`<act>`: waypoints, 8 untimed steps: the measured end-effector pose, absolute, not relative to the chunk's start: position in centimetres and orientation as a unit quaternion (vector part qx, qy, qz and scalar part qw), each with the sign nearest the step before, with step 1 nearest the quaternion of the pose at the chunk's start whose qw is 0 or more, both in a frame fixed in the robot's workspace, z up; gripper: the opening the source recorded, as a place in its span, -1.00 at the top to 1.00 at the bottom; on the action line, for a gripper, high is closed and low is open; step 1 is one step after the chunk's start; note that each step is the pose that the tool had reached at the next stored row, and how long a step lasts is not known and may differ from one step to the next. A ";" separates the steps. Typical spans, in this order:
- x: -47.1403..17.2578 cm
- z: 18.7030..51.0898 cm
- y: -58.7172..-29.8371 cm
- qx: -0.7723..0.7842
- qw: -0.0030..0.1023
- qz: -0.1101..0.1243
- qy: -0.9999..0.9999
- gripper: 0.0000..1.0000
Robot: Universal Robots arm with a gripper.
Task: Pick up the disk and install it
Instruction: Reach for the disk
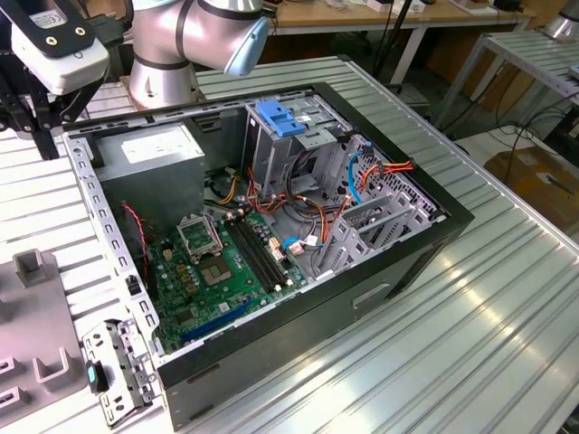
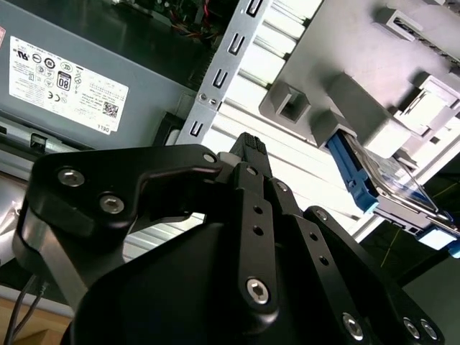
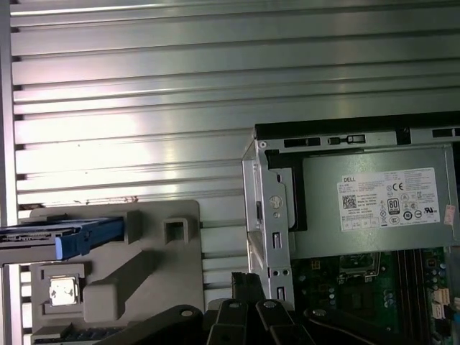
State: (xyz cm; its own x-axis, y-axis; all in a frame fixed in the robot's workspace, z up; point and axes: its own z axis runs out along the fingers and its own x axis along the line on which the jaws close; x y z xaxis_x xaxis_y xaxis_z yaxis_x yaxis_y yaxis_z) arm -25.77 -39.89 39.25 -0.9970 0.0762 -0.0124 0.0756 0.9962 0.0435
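The disk (image 2: 374, 180) is a flat dark drive in bright blue rails, resting in a slot of a grey fixture (image 2: 338, 79) on the slatted table. In the first wrist view the disk (image 3: 68, 236) sticks out of the fixture (image 3: 151, 266) edge-on. My gripper (image 2: 249, 144) is shut with nothing in it and hovers above the table between the fixture and the corner of the open computer case (image 3: 269, 215). The first wrist view shows the gripper (image 3: 248, 284) apart from the disk. In the exterior view the gripper (image 1: 32, 113) hangs at the far left, beside the case.
The open case (image 1: 271, 226) holds a motherboard (image 1: 226, 271), a power supply (image 1: 149, 149), a tall grey drive cage with a blue latch (image 1: 280, 117) and orange and light-blue cables. A small metal bracket (image 1: 118, 371) lies beside the case. The arm's base (image 1: 167, 54) stands behind it.
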 end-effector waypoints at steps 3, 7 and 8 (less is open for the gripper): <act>-26.1 39.2 -39.9 0.038 0.007 0.022 0.999 0.79; -26.7 39.2 -39.9 0.038 0.007 0.022 0.999 0.79; -26.8 39.3 -39.9 0.038 0.007 0.021 0.999 0.79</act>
